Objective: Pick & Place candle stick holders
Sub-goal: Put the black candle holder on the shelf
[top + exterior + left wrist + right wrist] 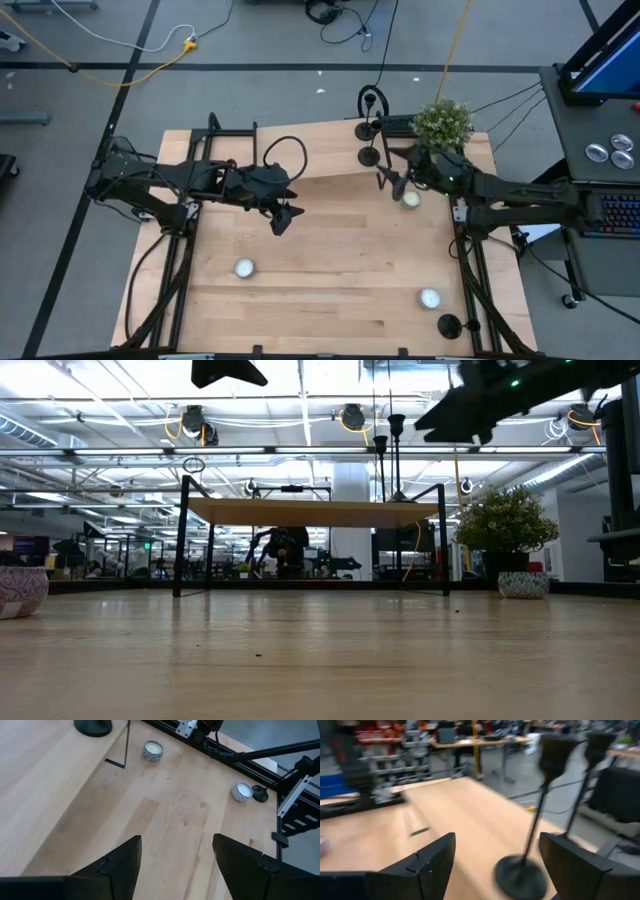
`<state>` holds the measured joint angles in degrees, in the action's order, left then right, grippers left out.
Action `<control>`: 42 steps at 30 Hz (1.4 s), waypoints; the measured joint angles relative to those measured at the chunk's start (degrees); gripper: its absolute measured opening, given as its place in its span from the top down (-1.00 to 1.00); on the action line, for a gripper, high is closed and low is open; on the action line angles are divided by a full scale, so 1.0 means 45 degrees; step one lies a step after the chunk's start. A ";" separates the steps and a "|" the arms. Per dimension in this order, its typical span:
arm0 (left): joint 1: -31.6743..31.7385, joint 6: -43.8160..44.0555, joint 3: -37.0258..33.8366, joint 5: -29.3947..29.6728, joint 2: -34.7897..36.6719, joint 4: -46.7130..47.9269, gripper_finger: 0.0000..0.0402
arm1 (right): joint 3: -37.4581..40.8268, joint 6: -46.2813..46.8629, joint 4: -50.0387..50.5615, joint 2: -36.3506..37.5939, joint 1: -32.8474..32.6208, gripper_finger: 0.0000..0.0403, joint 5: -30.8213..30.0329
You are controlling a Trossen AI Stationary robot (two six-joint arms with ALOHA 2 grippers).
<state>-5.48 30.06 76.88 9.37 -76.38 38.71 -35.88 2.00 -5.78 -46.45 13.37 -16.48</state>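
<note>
Overhead and level views share the table (330, 250).

A robotics lab set in an open-plan industrial hall: two dark arms on black frames flank a pale wooden desk (330, 250) standing on grey flooring strung with a yellow cable (110, 62). Exposed ceiling ducts and strip lights (120, 420) run over rows of workstations, beside a keyboard (620, 212) on a side console.
</note>
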 joint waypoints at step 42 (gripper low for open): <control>-0.1952 0.2182 -0.4225 -0.1034 0.0008 -0.5020 -0.26 | -0.0005 0.4726 0.3643 0.2841 -0.6330 -0.28 0.2895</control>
<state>-14.26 39.88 57.87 4.72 -76.34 16.12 -35.90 23.27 10.62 -33.67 -15.11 -3.46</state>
